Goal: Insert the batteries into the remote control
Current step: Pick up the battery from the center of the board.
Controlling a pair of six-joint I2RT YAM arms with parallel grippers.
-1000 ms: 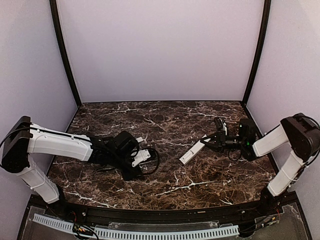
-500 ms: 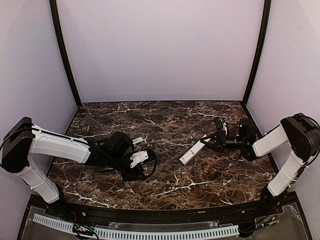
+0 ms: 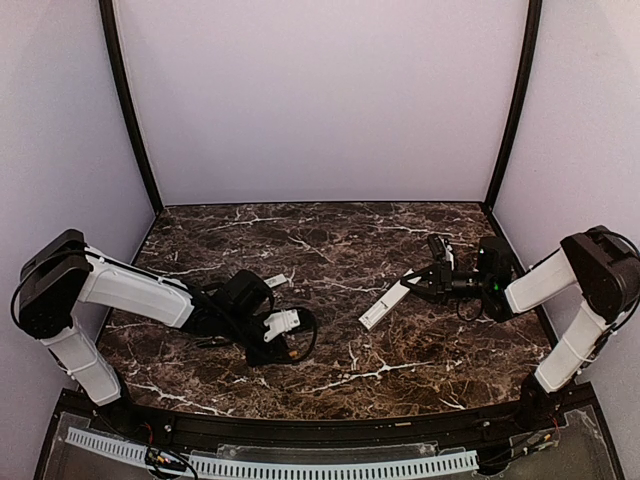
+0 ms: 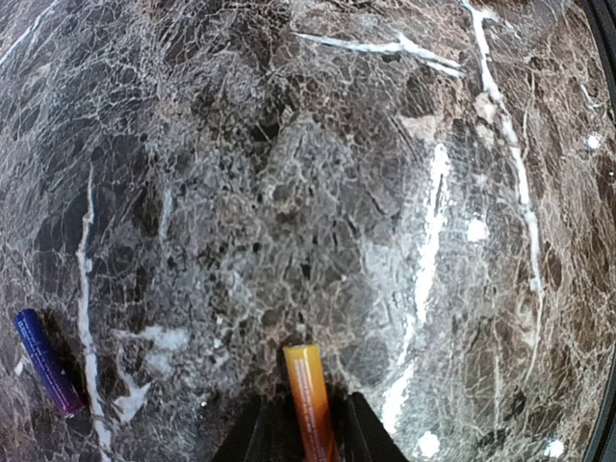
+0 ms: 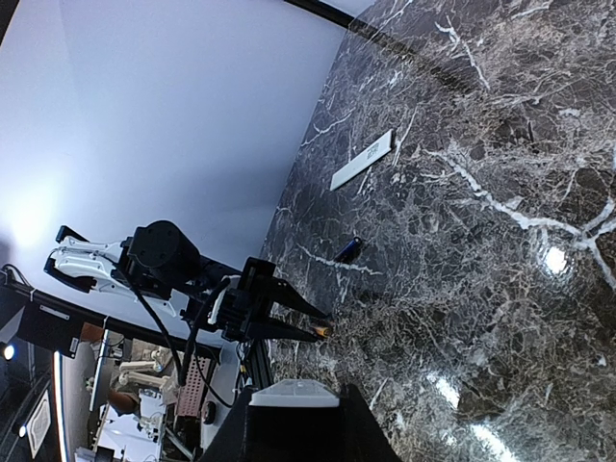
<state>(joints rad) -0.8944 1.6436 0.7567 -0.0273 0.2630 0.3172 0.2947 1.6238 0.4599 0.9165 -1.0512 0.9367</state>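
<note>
In the left wrist view an orange battery (image 4: 308,395) lies flat between the fingers of my left gripper (image 4: 310,435), on the marble. A thin dark gap shows on each side of it, so the jaws are narrow but open. A blue battery (image 4: 46,361) lies loose to the left. My right gripper (image 3: 422,285) is shut on one end of the white remote control (image 3: 385,304), which points toward the table's middle. Its end (image 5: 294,393) shows between the right jaws. The left gripper (image 5: 322,330) is low near the front left.
A flat white cover strip (image 3: 278,282) lies behind the left gripper, also seen as the white strip (image 5: 363,160). The blue battery (image 5: 348,249) lies between that strip and the left gripper. Dark marble table (image 3: 330,240) with purple walls on three sides.
The left arm has swung toward the near edge and lowered, and its jaws have narrowed around the orange battery. The right arm and the remote have not moved.
</note>
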